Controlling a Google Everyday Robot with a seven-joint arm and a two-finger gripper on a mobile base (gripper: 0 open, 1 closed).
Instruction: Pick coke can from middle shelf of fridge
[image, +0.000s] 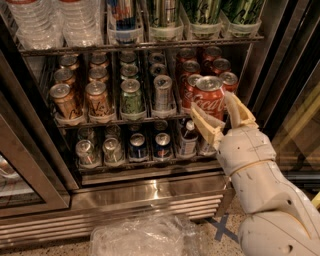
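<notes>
The fridge stands open. Its middle shelf holds rows of gold, green, silver and red cans. My gripper is at the right end of this shelf, shut on the front coke can. One finger is on each side of the can. The can is upright and sits forward of the other red cans in its lane. My pale arm comes in from the lower right.
Water bottles and tall cans fill the rack above. Blue cans and small bottles stand on the rack below. A glass door is shut at left, and a dark door frame is at right. A crumpled clear plastic bag lies on the floor.
</notes>
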